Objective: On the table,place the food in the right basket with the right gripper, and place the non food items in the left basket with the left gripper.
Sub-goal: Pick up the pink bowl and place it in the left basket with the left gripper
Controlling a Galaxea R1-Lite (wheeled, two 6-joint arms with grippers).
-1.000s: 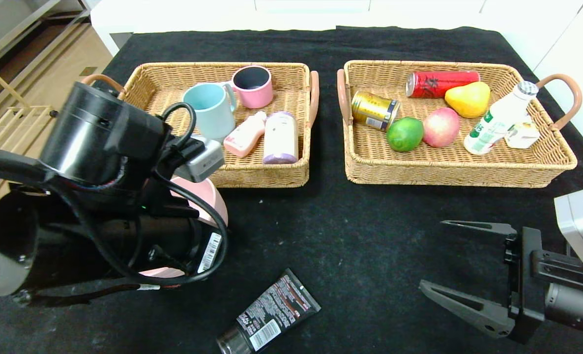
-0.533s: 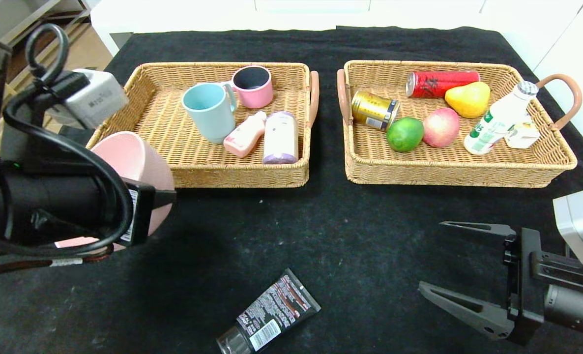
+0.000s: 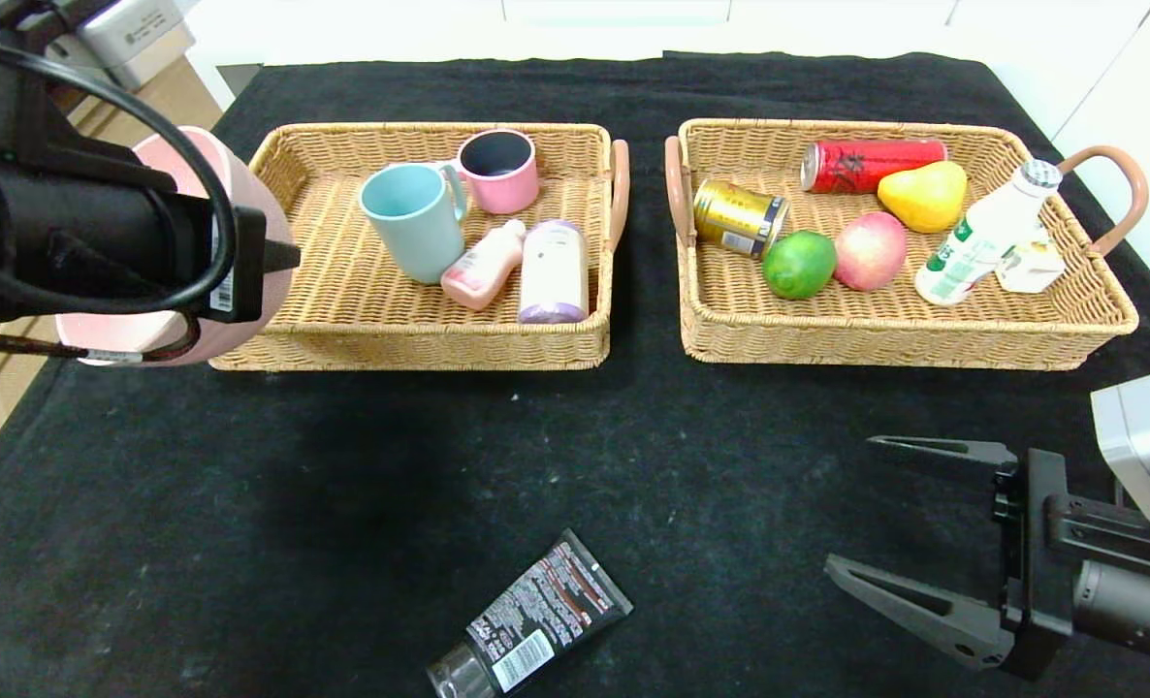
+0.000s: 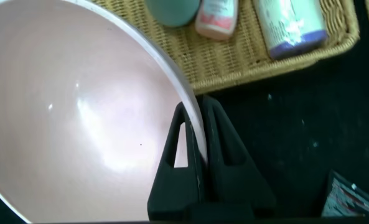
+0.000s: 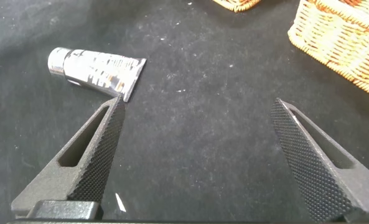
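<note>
carrying pink bowl (image 3: 245, 194), rim clamped in left gripper (image 4: 196, 155), beside left basket (image 3: 575, 349); next, likely lowering inside. right gripper (image 3: 910, 538) spread, idle.

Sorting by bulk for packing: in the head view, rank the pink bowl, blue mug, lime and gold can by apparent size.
1. Pink bowl, though nearer the camera and partly hidden by the left gripper.
2. Blue mug.
3. Lime and gold can look alike; unranked.
</note>
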